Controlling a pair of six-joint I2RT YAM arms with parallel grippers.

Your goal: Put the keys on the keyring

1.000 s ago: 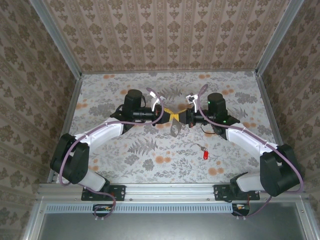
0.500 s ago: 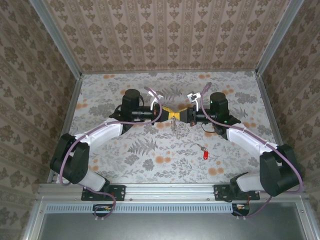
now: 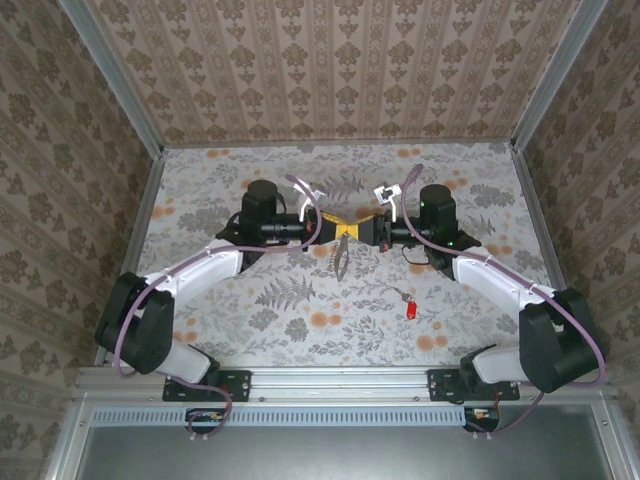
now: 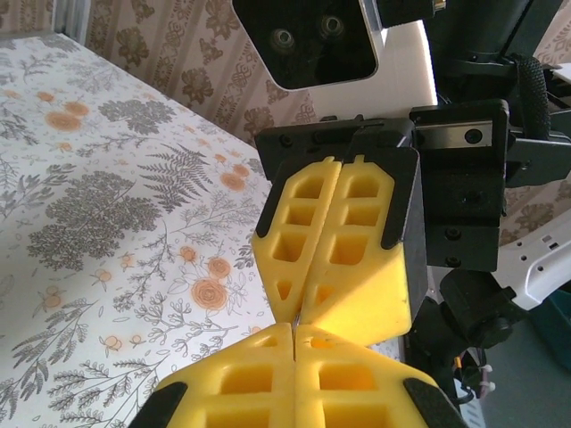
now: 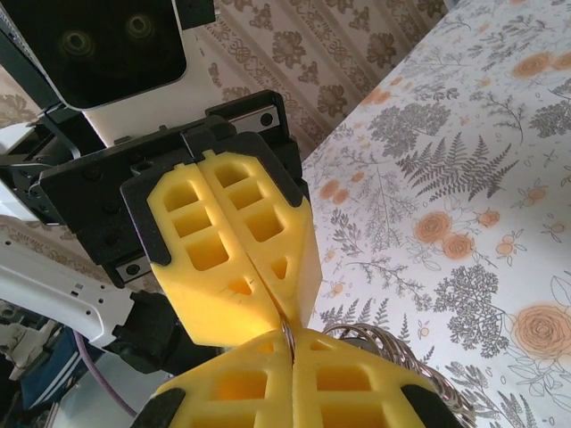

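Left hand (image 4: pixel 294 346) and right hand (image 5: pixel 290 348) tip-to-tip, clamped on keyring (image 3: pixel 342 262); overhead, keys (image 3: pixel 404 302) well apart.

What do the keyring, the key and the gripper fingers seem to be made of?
The keyring: probably metal, dull brownish-grey; it hangs thin and stiff. The key: silvery, likely metal, with a bright red end, perhaps plastic. The fingers: matte yellow, moulded with hollow cells, so plastic or firm rubber.

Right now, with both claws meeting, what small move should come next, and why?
Probably open the right claw and back it off slightly to re-grip the keyring: both claws pinch the dangling keyring, so the left claw alone could hold it.
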